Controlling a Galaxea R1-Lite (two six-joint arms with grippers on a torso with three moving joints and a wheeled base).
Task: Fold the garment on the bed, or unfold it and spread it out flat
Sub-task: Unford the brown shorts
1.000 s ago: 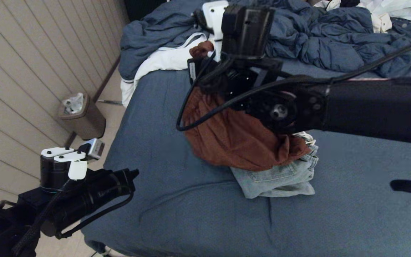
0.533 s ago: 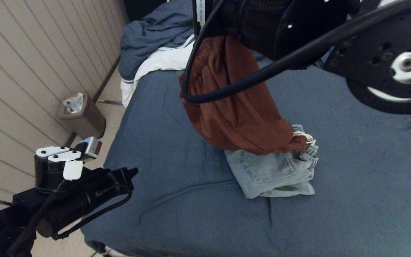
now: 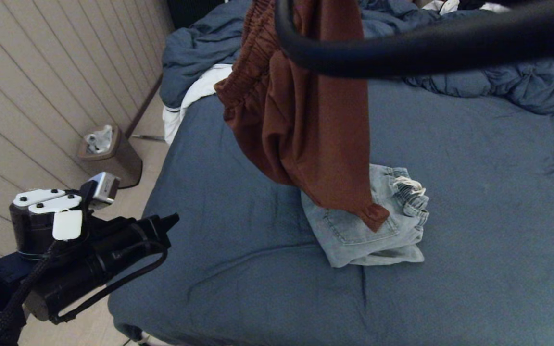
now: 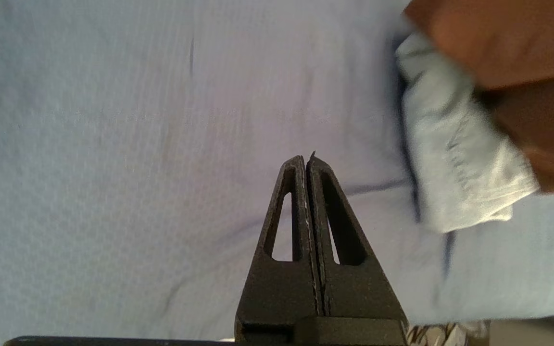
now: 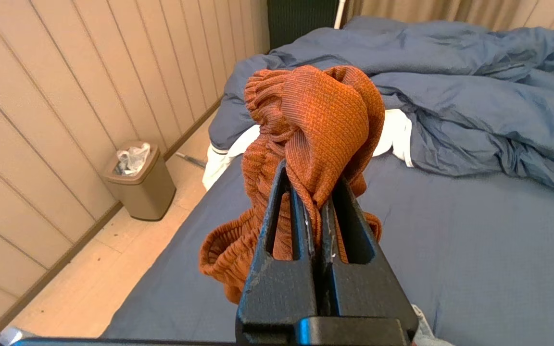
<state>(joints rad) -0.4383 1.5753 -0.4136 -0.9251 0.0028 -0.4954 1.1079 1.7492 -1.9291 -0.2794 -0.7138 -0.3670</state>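
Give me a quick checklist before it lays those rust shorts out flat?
1. Right gripper clamped on the shorts: ok.
2. Shorts lifted clear of the jeans: cannot tell; the hem hangs in front of them.
3. Shorts hanging open: not ok, bunched at the jaws.
4. Bare sheet beside the jeans for spreading: ok.
5. Left gripper free to help: ok, shut on nothing above the sheet.
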